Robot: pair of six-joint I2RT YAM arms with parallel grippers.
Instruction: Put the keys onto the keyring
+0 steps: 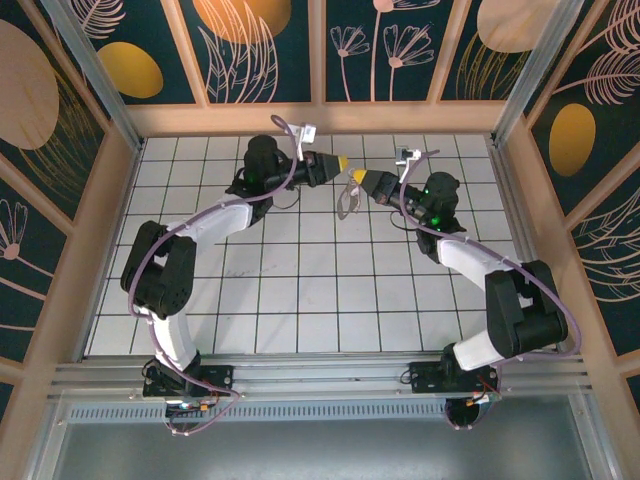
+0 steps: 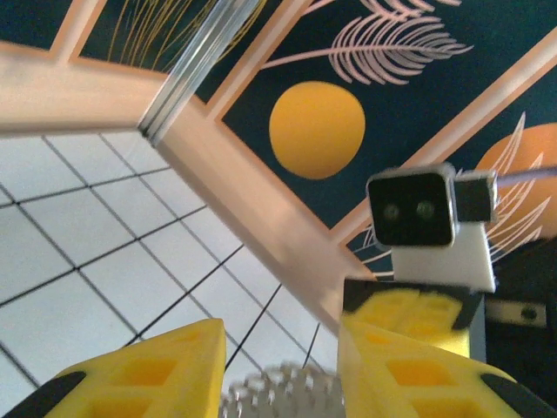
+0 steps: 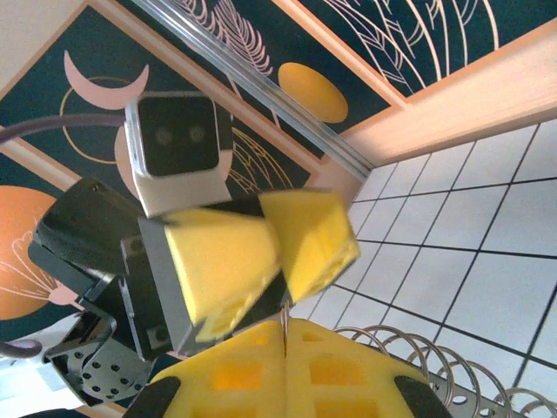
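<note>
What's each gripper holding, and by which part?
Right gripper pinches the keyring by its rim. Left gripper holds nothing; its fingers are open.

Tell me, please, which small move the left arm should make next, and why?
Probably bring the left fingers gently over to the keyring. They stand apart with nothing in the gap, while the right fingers are shut on a thin wire, so that side seems not gripped.

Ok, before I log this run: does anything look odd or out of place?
Only the keyring: it dangles off the table between the left hand and right hand, its coils looking spread apart.
</note>
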